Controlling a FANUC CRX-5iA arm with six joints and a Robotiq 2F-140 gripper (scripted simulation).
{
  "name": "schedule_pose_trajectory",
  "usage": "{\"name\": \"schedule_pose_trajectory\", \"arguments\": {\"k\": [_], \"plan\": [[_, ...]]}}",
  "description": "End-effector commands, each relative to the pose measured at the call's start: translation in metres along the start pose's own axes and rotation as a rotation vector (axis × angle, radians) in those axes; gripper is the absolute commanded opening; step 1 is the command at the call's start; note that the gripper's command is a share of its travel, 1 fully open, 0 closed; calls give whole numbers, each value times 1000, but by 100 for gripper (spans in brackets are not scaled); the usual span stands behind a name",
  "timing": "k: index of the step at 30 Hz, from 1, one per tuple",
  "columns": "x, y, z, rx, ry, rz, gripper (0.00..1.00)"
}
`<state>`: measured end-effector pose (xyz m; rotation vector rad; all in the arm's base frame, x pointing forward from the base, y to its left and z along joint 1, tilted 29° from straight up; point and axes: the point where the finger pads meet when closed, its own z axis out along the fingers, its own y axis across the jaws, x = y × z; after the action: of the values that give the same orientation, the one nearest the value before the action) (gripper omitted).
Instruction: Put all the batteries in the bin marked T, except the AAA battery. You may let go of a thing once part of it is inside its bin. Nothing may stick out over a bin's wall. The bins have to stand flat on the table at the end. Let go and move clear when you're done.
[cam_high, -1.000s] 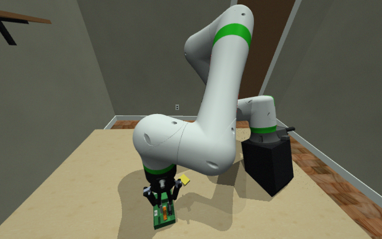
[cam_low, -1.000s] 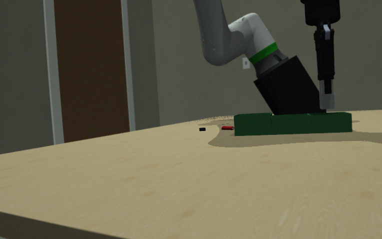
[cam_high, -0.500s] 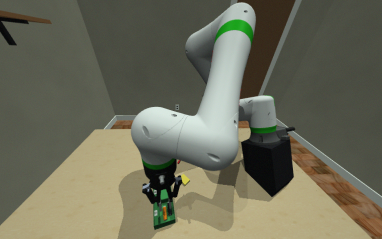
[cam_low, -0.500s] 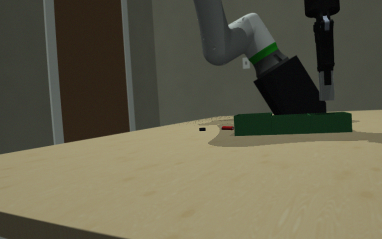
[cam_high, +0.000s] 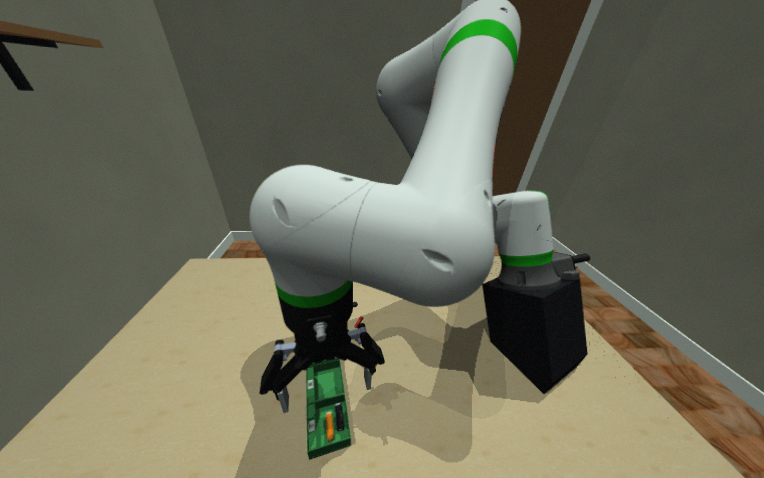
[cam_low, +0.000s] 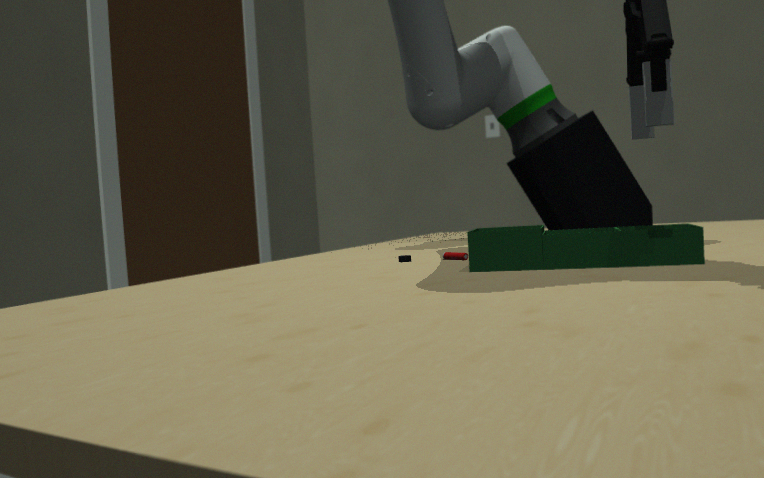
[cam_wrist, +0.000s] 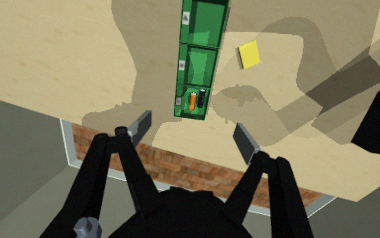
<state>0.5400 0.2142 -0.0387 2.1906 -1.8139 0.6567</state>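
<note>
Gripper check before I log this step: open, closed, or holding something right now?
Gripper: open wide, holding nothing, above the green bin where an orange battery and a black one lie.

There was one long green bin strip (cam_wrist: 200, 65) with three compartments. Two cylindrical batteries lay inside the end compartment: one orange (cam_wrist: 192, 100) and one black (cam_wrist: 201, 97). On the worktop (cam_low: 338, 349) lay one red cylindrical battery (cam_low: 455, 255), one small black block (cam_low: 404, 258) and one flat yellow square piece (cam_wrist: 249, 54).

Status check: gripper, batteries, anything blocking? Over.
Gripper open, empty, above the bins. Orange battery and black battery lie in the end green bin. Red battery on table beside the bins. Nothing blocking it.
</note>
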Motion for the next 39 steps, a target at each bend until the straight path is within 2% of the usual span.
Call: {"name": "schedule_pose_trajectory", "arguments": {"k": [1, 15, 39], "plan": [[0, 0, -5, 0, 0, 0, 100], [0, 0, -61, 0, 0, 0, 100], [0, 0, -63, 0, 0, 0, 100]]}}
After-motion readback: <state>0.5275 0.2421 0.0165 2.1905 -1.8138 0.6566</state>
